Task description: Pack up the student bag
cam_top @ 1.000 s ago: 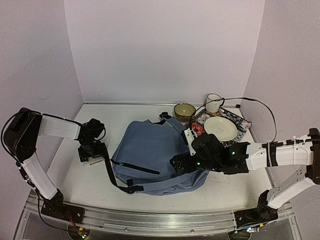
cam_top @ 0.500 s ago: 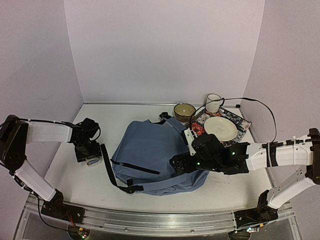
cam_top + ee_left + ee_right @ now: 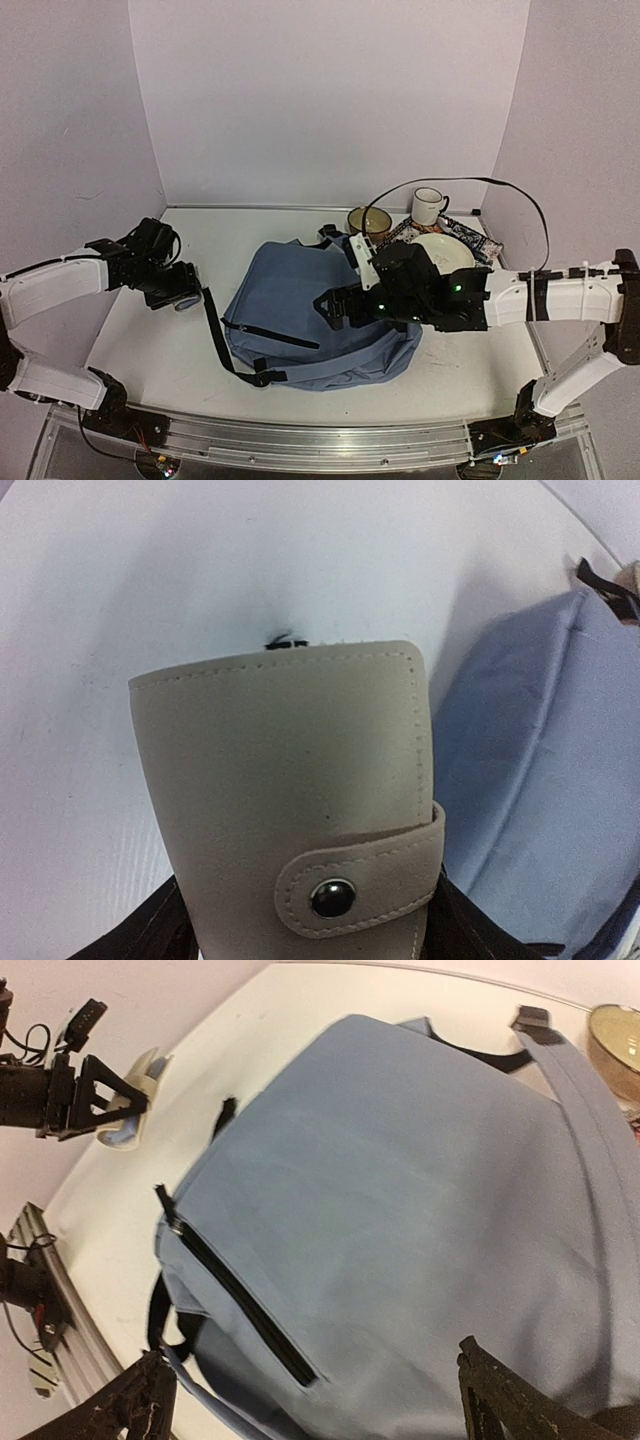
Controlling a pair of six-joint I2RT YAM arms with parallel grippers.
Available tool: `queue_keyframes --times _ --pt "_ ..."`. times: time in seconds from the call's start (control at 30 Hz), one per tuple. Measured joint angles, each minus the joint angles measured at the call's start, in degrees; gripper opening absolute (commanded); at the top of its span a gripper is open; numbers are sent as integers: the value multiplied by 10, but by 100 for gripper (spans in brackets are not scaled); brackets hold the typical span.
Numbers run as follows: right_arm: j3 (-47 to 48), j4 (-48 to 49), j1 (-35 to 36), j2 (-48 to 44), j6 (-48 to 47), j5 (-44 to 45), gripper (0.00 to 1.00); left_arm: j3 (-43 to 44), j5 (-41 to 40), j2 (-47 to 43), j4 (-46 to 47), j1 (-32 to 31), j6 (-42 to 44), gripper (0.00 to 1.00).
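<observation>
Enclosure, three-sided: plain matte pale-lilac back wall point(image 3: 330, 100), with matching pale-lilac left wall point(image 3: 70, 110) and pale-lilac right wall point(image 3: 585, 110), joined at straight vertical corners. Work surface: flat white table top point(image 3: 150, 350), smooth, faintly ribbed in the left wrist view. Near edge: brushed aluminium rail point(image 3: 320, 447) running across the full width. Lighting: even and diffuse; shadows soft.

student bag point(image 3: 300, 300): soft matt cloth
wallet point(image 3: 290, 810): smooth matt leather, stitched edges
snap stud point(image 3: 332, 897): shiny metal
table point(image 3: 150, 350): smooth, faintly glossy

The student bag point(image 3: 290, 290) blocks mid-table, plate point(image 3: 445, 246) and mug point(image 3: 428, 205) crowd far right; table point(image 3: 150, 350) lies bare front-left.
</observation>
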Motion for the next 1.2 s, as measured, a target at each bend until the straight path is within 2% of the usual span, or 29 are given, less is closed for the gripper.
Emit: queue_keyframes --times 0.27,0.57,0.83,1.0,1.2 --pt "68 36 0 76 26 -54 96 0 36 -61 26 -104 -10 74" --pt "89 159 0 146 81 -129 93 -55 95 -84 147 -118 -128 75" --pt "89 266 7 197 89 -145 92 -64 113 -60 223 -148 -225 75" --pt "95 296 9 222 88 -147 90 -63 112 -30 252 -174 -258 75" --pt "105 308 10 236 85 -147 83 -63 110 -18 276 -193 -286 75"
